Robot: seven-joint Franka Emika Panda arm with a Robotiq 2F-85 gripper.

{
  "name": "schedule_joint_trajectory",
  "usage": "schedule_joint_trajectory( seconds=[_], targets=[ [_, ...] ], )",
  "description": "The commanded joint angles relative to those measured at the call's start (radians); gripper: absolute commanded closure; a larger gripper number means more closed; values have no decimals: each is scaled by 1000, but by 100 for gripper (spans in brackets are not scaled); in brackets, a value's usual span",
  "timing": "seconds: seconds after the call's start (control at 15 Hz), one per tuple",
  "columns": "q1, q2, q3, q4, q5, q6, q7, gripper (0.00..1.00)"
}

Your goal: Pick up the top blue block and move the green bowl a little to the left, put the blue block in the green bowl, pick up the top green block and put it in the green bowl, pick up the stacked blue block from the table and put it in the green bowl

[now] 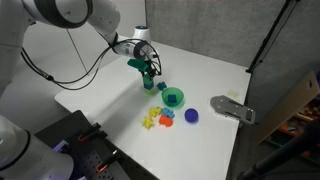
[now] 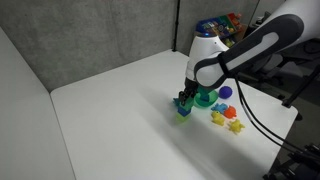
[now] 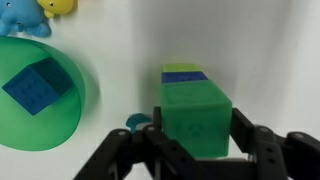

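Observation:
My gripper [image 3: 195, 150] is closing around the top green block [image 3: 195, 115], with a finger on each side. The block sits at the top of a small stack; a blue block [image 3: 184, 76] shows just beneath it, and a thin green edge shows under that. The stack appears in both exterior views [image 1: 150, 84] [image 2: 183, 109], under the gripper [image 1: 149, 73] [image 2: 186, 99]. The green bowl [image 3: 65, 125] lies to the left in the wrist view and holds one blue block [image 3: 37, 86]. The bowl also appears in both exterior views [image 1: 173, 97] [image 2: 205, 100].
A blue ball [image 1: 191, 116] [image 2: 226, 92] lies beside the bowl. Small yellow, orange and light blue toy pieces [image 1: 155, 120] [image 2: 226, 118] are clustered near the table's front. A grey flat object [image 1: 232, 108] lies at the table's edge. A grey wall stands behind.

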State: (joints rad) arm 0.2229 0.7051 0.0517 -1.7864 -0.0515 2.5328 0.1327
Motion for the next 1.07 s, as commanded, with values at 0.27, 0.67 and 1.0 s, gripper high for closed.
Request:
schedule_joint_trajectory(
  seconds=[0.27, 0.67, 1.0],
  targets=[
    [7, -44, -18, -10, -38, -4, 5, 71],
    [4, -74, -68, -19, -37, -23, 72, 71],
    [-1, -57, -140, -36, -48, -25, 150, 71]
  ],
)
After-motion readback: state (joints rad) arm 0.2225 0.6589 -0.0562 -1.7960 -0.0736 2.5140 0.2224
